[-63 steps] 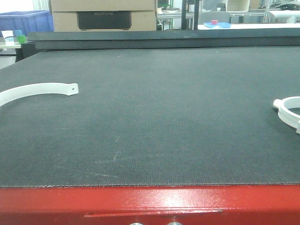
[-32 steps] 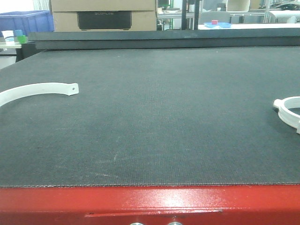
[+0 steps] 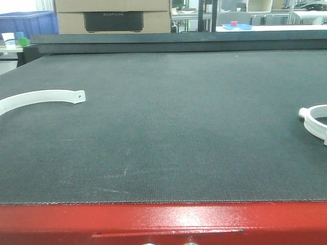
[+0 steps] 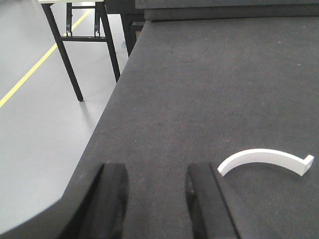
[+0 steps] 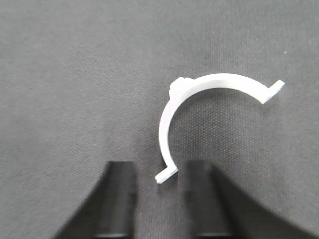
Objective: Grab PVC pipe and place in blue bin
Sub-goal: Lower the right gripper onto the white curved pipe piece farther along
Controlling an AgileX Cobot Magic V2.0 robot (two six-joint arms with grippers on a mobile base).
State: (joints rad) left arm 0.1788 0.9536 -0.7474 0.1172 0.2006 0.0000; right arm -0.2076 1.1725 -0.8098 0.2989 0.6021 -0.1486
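Note:
Two white curved PVC pipe pieces lie on the dark mat. One arc (image 3: 43,97) (image 4: 266,158) lies at the left, just right of and beyond my left gripper (image 4: 155,172), which is open and holds nothing. The other piece (image 3: 316,120) (image 5: 199,99) lies at the right edge. Its lower foot lies below and beyond my open right gripper (image 5: 158,172). A blue bin (image 3: 25,20) stands far back at the left, beyond the table. Neither gripper shows in the front view.
The mat (image 3: 173,127) ends in a red front edge (image 3: 163,222). Its left edge drops to a grey floor, where black table legs (image 4: 65,55) stand. Cardboard boxes (image 3: 112,15) and a small blue tray (image 3: 236,26) stand behind the table.
The front view is practically unchanged. Both white pieces lie where they were on the mat.

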